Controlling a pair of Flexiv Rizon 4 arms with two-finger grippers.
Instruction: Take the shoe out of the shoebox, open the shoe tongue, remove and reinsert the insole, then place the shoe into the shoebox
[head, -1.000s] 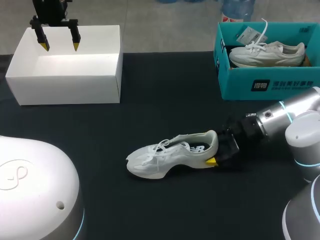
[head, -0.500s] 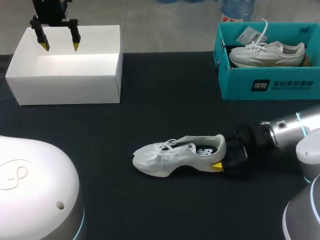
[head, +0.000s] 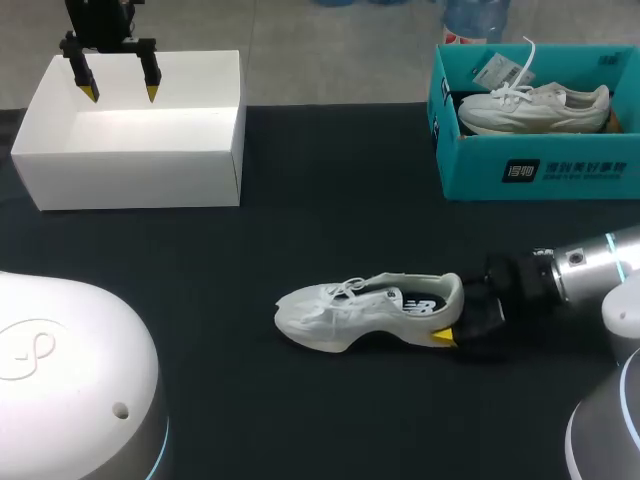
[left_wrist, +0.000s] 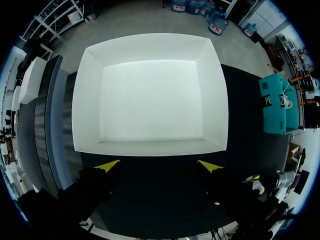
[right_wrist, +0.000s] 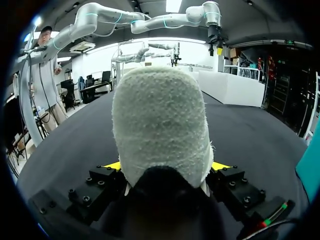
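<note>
A white sneaker (head: 360, 308) lies on its sole on the black table, toe to the left. My right gripper (head: 455, 320) is shut on its heel; one yellow tip shows below the heel. In the right wrist view the heel (right_wrist: 160, 120) fills the space between the fingers of the right gripper (right_wrist: 166, 166), with a yellow tip on each side. The empty white shoebox (head: 140, 175) stands at the back left. My left gripper (head: 120, 92) hangs open above it. In the left wrist view the left gripper (left_wrist: 157, 166) stands over the near wall of the white shoebox (left_wrist: 212, 90).
A teal shoebox (head: 530, 170) at the back right holds a second white sneaker (head: 535, 108). A white rounded robot housing (head: 60, 370) fills the front left corner. Bare black table lies between the two boxes.
My right gripper has drawn the sneaker to the right and slightly toward the front edge. The left arm has not moved.
</note>
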